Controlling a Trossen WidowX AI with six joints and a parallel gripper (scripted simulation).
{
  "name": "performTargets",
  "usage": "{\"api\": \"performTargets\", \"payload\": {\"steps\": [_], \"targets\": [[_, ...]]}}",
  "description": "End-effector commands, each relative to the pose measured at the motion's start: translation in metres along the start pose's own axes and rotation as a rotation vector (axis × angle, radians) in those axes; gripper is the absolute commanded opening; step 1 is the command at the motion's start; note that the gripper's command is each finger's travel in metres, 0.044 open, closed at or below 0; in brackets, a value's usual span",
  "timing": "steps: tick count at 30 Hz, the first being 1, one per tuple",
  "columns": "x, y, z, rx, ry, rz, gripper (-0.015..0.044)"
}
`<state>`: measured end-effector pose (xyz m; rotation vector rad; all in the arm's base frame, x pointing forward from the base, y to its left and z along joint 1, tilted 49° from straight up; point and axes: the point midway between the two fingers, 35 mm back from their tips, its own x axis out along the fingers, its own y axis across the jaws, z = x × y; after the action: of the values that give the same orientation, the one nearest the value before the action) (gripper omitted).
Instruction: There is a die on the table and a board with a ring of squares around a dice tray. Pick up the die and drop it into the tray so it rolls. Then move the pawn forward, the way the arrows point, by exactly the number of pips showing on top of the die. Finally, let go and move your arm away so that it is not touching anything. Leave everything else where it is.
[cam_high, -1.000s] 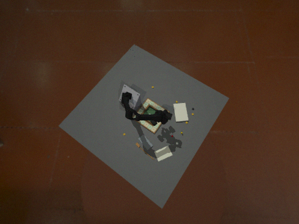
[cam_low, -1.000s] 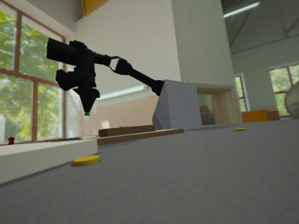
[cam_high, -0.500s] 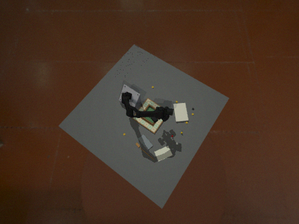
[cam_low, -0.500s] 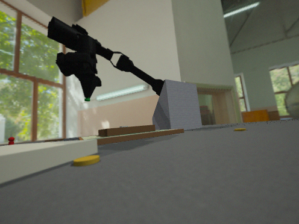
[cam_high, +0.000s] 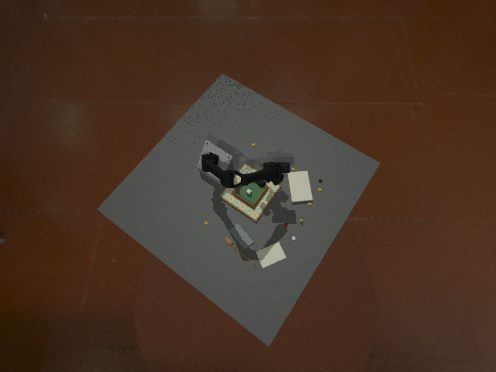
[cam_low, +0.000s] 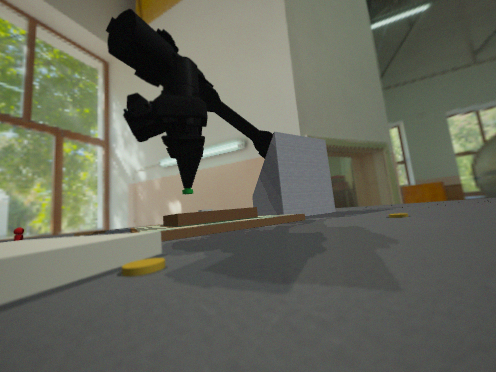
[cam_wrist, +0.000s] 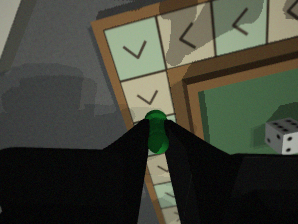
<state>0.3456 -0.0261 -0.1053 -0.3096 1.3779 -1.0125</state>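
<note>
My gripper (cam_low: 187, 187) (cam_wrist: 156, 125) is shut on the green pawn (cam_low: 187, 191) (cam_wrist: 158, 142) and holds it in the air above the board (cam_high: 243, 204) (cam_low: 225, 228) (cam_wrist: 111, 65). In the wrist view the pawn appears over the left row of arrow squares, below the corner square; the arm hides part of the board in the top view. The white die (cam_high: 249, 191) (cam_wrist: 282, 135) lies in the green tray (cam_high: 255, 198) (cam_low: 210, 216) (cam_wrist: 192, 110), several pips on its top face, apart from the gripper.
A cream box (cam_high: 300, 186) (cam_low: 100, 250) stands beside the board. A pale sheet (cam_high: 271, 255), a grey-blue block (cam_high: 242, 235) and a wooden mallet-like tool (cam_high: 229, 241) lie on the other side. Yellow discs (cam_high: 253, 144) (cam_low: 143, 266) and a red pawn (cam_high: 286, 225) (cam_low: 18, 233) are around.
</note>
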Motion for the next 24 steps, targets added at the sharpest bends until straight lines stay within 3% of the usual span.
{"api": "performTargets", "payload": {"steps": [1,9,24], "targets": [[0.002,0.004,-0.003,0.012,-0.006,0.007,0.0],[0.035,0.004,-0.002,0.011,-0.006,0.005,0.0],[0.051,0.003,-0.002,0.011,-0.007,0.004,0.0]]}}
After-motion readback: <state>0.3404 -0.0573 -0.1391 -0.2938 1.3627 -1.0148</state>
